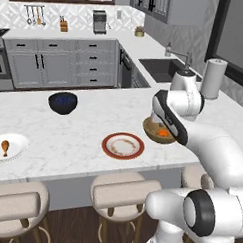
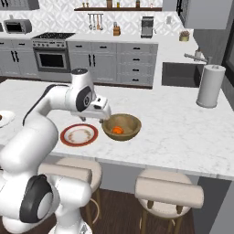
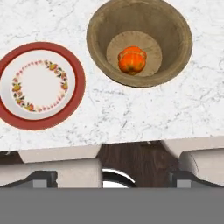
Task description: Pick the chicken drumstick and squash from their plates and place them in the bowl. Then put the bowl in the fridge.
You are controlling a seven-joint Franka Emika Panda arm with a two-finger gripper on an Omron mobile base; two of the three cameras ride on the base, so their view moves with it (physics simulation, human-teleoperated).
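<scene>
Orange and squat, the squash [image 3: 132, 60] sits in the middle of the wooden bowl [image 3: 175, 65] on the white marble counter [image 3: 131, 113]. The red-rimmed plate [image 3: 76, 94] lies just beside the bowl, apart from it, with nothing on it. In the hand view the two finger tips stand far apart at the bottom corners, so the jaws are spread wide with nothing between them; the counter edge and the stool seats [image 3: 57, 168] lie below.

From the right base view the gripper [image 2: 103, 113] hangs at the near-left rim of the bowl [image 2: 132, 130], above the counter and touching none of the food. The squash [image 2: 118, 130] shows inside. In the left base view the arm covers much of the bowl [image 1: 152, 133], and a bit of the squash [image 1: 163, 132] peeks out.

The chicken drumstick [image 1: 5, 147] lies on the white plate [image 1: 17, 151] at the far left of the counter, well apart from the bowl. A dark blue bowl [image 1: 63, 102] stands farther back
</scene>
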